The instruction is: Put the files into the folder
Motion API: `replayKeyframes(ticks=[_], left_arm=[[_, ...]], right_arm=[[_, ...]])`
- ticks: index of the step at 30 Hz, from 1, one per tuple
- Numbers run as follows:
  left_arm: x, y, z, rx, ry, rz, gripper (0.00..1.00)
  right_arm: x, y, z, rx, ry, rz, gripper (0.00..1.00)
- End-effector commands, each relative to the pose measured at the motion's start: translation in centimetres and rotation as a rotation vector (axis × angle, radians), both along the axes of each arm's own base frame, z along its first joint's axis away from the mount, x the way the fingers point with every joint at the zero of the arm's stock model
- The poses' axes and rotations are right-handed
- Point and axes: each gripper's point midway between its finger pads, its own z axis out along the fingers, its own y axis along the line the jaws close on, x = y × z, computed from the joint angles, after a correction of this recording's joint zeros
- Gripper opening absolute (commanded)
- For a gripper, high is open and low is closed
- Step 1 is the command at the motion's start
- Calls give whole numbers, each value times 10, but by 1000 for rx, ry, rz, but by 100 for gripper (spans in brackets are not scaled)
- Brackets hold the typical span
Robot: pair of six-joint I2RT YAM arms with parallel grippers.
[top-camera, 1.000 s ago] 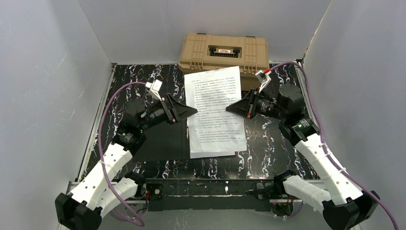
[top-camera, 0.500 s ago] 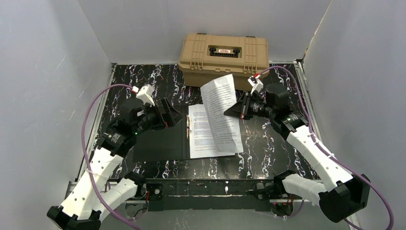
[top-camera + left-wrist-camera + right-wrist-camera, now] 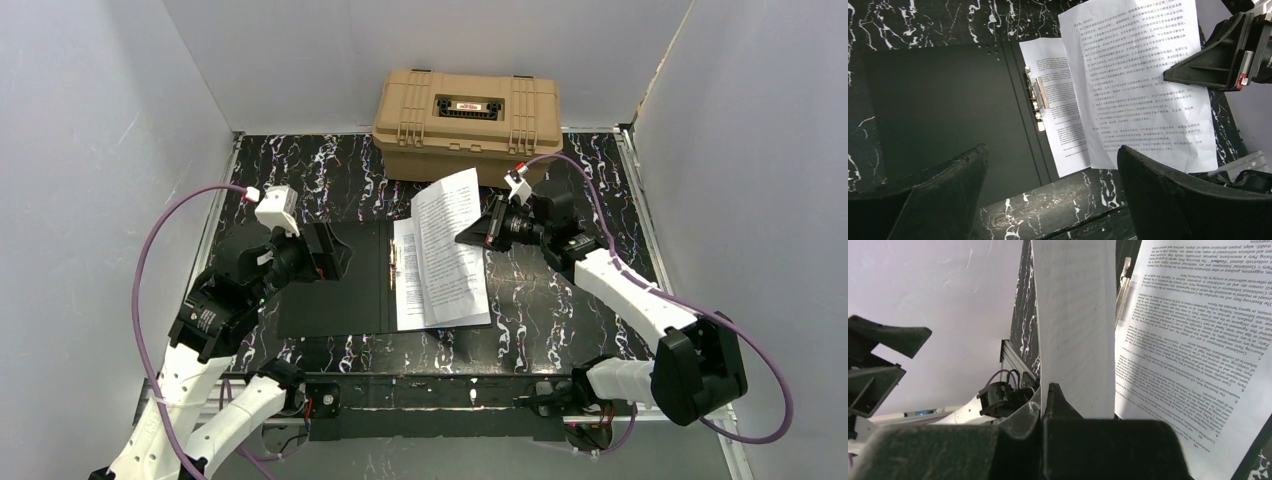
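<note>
White sheet (image 3: 452, 225) now raised and tilted, edge clamped between right gripper (image 3: 464, 238) fingers. Left gripper (image 3: 325, 262) released, fingers apart, withdrawn above open folder (image 3: 330, 305). Insertion pending.

From high up behind the two arm bases, which sit along the bottom of its frame, the top view looks down over the whole counter (image 3: 560, 320), with the tan case (image 3: 466, 110) at top centre. The left wrist view hangs fairly near above the folder (image 3: 948, 110), facing down and forward. The left end effector (image 3: 1048, 160) fills its lower corners and the right end effector (image 3: 1178, 74) shows at upper right. The right wrist view sits very close, looking along one of the files (image 3: 1075, 315), lifted up the middle of its frame. All three views share the files.
</note>
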Motion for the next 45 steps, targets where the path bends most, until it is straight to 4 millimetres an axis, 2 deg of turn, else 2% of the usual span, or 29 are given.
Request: replayKeyframes(ticks=[1, 12, 19, 27, 34, 40, 45], left_arm=[[1, 12, -7, 79, -36, 7, 98], [3, 10, -27, 95, -66, -21, 98], [1, 11, -37, 109, -47, -25, 98], [2, 14, -38, 129, -47, -15, 98], [2, 14, -40, 135, -44, -17, 98], [2, 14, -42, 137, -35, -17, 98], [2, 14, -43, 141, -33, -16, 98]], right_arm=[[14, 11, 7, 79, -21, -25, 1], [28, 19, -17, 86, 54, -41, 1], [30, 19, -54, 23, 107, -31, 1], [30, 19, -99, -52, 146, 9, 1], [29, 20, -130, -105, 159, 61, 1], [33, 17, -144, -125, 170, 54, 1], [35, 19, -145, -103, 179, 39, 1]])
